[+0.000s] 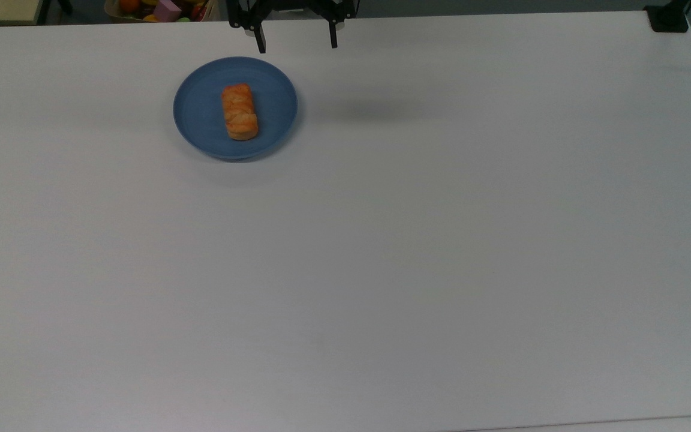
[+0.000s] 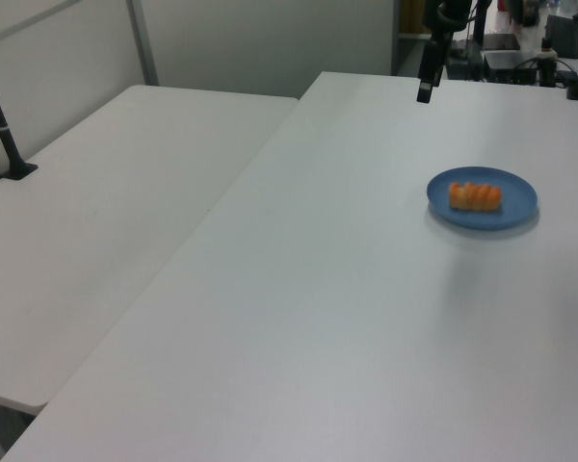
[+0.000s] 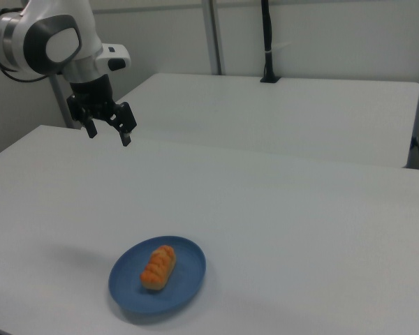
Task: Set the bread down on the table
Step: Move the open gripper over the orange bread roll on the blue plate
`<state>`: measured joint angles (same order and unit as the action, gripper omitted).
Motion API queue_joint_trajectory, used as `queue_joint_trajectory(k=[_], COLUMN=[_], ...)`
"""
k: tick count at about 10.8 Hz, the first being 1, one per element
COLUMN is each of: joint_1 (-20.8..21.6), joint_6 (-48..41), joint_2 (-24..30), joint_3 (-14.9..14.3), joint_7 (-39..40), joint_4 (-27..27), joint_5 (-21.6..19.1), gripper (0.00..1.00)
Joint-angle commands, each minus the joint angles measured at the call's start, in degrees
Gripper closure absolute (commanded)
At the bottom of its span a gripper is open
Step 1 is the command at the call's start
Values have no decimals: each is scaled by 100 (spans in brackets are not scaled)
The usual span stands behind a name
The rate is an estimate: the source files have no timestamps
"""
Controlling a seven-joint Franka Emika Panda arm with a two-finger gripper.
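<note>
One loaf: the bread [image 1: 239,111] sits on the blue plate [image 1: 197,111], lying lengthwise across the middle of the dish, ridged brown top facing up.
Plate: resting on the white counter [image 1: 381,270], toward the top view's upper left, well inside the counter's edges.
Left of the plate in the top view: bare counter all the way to the frame edge, and beyond the far edge a box of colourful objects [image 1: 162,9].
Claw [image 1: 296,39]: up at the far edge of the counter, just to the top view's right of the plate's far rim, two black fingers [image 1: 260,41] pointing down and spread wide apart, nothing between them.
Claw height: hanging in the air, well clear of the counter, and we can see its soft shadow [image 1: 360,110] falling to the top view's right of the plate.
Arm [image 3: 52,42]: white and grey, coming in from the right view's upper left, wrist bent downward so the claw [image 3: 106,131] hangs beneath it, tilted a little toward the plate [image 3: 188,276].
Bread to claw: well apart, no contact; in the right view the bread [image 3: 158,266] lies near the front edge, the claw far behind it.
Right side of the top view: open counter, with a black mount [image 1: 668,18] at the far corner.
Second surface: another white table [image 3: 279,112] stands beside the counter, with a black post [image 3: 267,42] rising from it.
</note>
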<state>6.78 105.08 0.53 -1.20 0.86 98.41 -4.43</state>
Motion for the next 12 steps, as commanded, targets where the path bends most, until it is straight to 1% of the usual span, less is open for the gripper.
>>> queue_joint_trajectory(k=[1, 7, 12], joint_1=[-62, -89, -80], joint_6=[-128, -146, -146], joint_2=[123, 131, 175], joint_3=[67, 67, 67], joint_7=[11, 29, 212], joint_4=[82, 82, 169], joint_5=[56, 56, 82], gripper=[0, 0, 0])
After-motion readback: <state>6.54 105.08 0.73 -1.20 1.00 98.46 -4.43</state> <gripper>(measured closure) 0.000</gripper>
